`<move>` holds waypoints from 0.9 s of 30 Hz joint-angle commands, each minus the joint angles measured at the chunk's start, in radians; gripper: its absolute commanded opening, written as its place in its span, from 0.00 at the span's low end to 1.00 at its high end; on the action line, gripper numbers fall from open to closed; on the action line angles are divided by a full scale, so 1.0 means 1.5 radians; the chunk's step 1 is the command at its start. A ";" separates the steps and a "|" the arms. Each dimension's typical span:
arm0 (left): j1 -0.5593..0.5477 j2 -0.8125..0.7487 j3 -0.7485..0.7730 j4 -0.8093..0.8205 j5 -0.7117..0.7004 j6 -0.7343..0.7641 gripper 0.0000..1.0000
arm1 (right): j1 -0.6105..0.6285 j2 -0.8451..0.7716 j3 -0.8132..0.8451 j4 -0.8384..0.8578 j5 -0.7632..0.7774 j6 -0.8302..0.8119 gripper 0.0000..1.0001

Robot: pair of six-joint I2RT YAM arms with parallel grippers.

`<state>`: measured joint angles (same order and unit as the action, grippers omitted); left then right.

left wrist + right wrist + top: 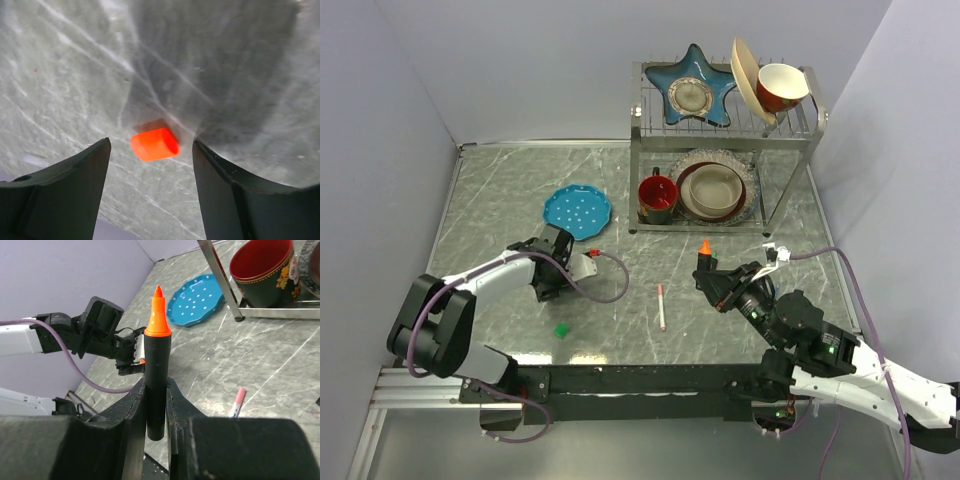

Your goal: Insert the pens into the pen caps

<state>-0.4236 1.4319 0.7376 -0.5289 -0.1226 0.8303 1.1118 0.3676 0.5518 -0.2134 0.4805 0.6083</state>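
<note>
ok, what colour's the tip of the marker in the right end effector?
Orange tip on a black marker; clearest in the right wrist view.

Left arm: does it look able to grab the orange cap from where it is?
Likely yes. The orange cap lies on the table between the open fingers of the left gripper, with nothing else in the gap.

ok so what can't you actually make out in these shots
Orange cap: in the top view it is hidden under the left gripper.
White pen: in the right wrist view most of it is cut off behind the right gripper.
Black marker: in the top view its body is hidden by the right gripper.
Green cap: in the top view it is too small to tell which way it opens.
</note>
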 commanded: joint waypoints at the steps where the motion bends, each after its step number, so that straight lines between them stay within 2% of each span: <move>1: 0.015 0.011 0.018 0.027 -0.027 0.030 0.71 | -0.003 -0.009 0.029 0.005 0.028 -0.017 0.00; 14: 0.022 0.054 0.025 0.039 -0.056 0.038 0.69 | -0.003 -0.060 0.027 -0.019 0.047 -0.025 0.00; 18: 0.022 0.059 0.045 0.049 -0.016 0.022 0.68 | -0.003 -0.061 0.028 -0.019 0.047 -0.028 0.00; 27: 0.022 0.087 0.075 0.059 -0.001 0.011 0.65 | -0.003 -0.059 0.028 -0.019 0.047 -0.030 0.00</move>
<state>-0.3939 1.5528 0.8253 -0.4736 -0.1959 0.8684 1.1118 0.2836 0.5564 -0.2611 0.5240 0.5774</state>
